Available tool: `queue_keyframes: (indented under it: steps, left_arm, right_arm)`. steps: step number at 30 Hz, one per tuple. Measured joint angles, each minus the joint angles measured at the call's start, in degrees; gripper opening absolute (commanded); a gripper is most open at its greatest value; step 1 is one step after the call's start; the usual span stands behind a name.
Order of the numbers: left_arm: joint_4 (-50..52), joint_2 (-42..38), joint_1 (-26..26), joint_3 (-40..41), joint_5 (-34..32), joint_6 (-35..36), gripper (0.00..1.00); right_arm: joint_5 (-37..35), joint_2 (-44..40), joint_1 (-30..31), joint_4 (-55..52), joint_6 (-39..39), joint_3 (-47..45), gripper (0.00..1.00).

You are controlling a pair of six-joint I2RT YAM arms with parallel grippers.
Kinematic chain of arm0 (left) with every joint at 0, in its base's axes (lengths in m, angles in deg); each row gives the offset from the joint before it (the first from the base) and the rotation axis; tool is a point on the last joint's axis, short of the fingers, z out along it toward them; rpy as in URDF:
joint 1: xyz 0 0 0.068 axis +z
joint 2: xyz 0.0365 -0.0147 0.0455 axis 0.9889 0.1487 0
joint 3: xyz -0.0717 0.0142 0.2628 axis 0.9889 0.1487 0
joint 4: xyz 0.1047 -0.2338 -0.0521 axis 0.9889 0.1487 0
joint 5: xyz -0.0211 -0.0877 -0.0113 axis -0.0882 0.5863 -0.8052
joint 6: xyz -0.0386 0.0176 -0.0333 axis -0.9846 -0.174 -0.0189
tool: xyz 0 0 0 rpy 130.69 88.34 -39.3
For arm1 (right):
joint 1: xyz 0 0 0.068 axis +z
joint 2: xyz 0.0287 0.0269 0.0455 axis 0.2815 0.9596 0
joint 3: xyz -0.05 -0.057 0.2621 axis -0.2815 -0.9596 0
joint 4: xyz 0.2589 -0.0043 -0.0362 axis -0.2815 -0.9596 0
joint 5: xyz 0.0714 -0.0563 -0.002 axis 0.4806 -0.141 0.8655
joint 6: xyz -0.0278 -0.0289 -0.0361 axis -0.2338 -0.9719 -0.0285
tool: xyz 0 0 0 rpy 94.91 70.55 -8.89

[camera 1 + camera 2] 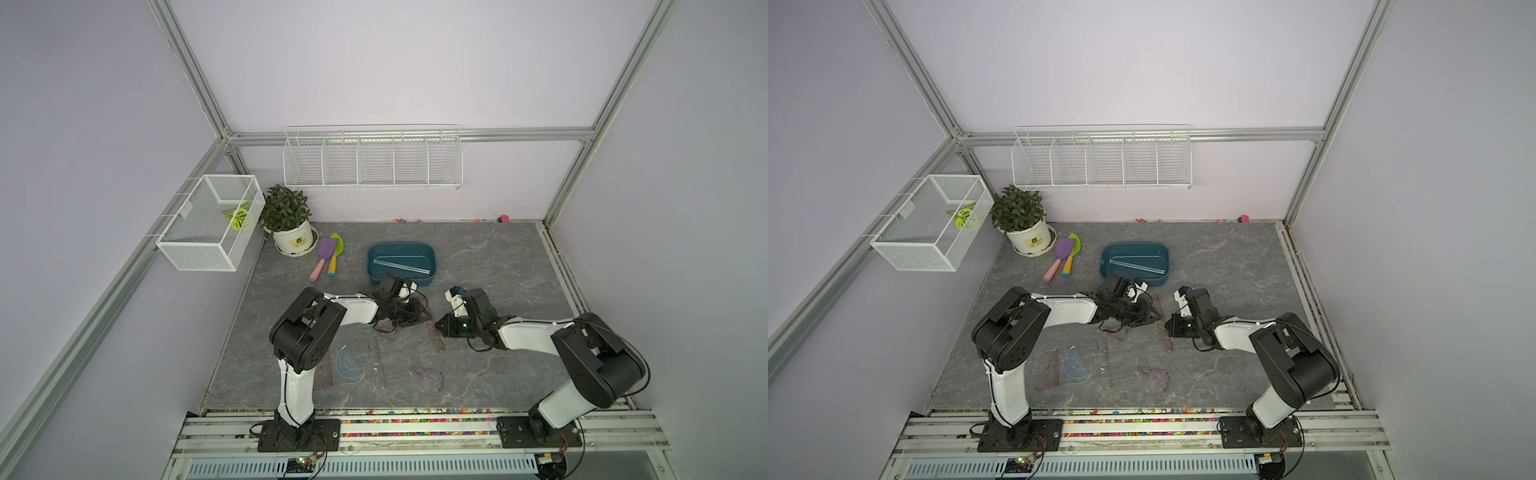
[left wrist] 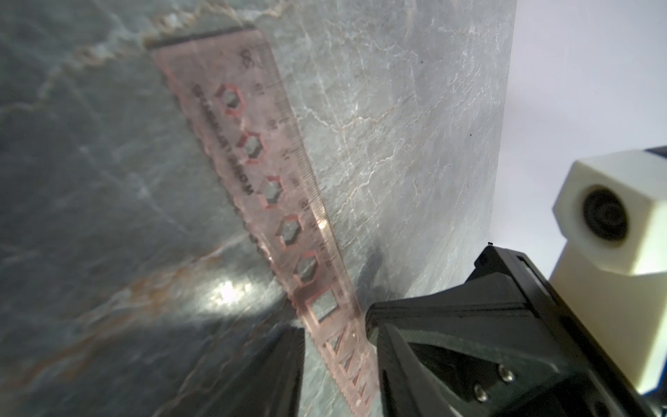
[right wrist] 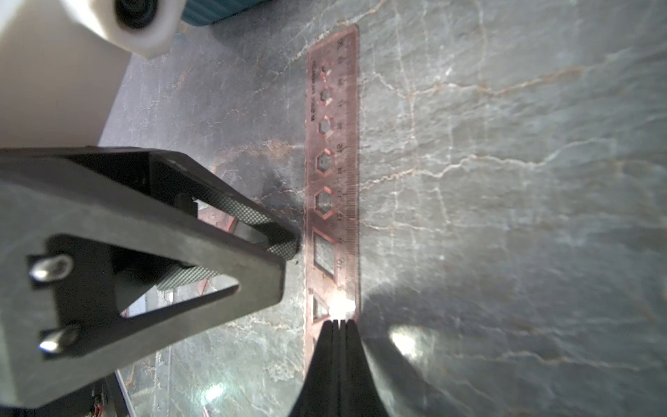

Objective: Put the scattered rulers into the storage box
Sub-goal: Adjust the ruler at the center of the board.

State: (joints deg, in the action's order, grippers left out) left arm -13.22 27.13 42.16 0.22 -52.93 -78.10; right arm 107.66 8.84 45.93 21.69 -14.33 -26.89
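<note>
Ruler (image 3: 339, 180) — pinkish, see-through, hexagon cutouts

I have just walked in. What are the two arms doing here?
Both arms work on one pinkish stencil ruler lying on the table. The right gripper, shut, rests its tip on it; the left gripper has a fingertip at its edge, but a grip is not clear. The storage box holds a clear ruler. A protractor and a purple triangle lie loose on the table.
</note>
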Motion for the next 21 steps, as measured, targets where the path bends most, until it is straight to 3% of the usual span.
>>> queue_keyframes:
  steps: [13, 21]
  left_arm:
    - [-0.5, 0.2, 0.0, -0.1, 0.0, -0.2, 0.4]
    - [-0.7, 0.0, -0.1, -0.1, 0.1, -0.9, 0.48]
  right_arm:
    - [0.3, 0.0, 0.1, -0.1, 0.0, 0.3, 0.0]
    - [0.3, 0.7, 0.1, 0.0, 0.0, 0.3, 0.0]
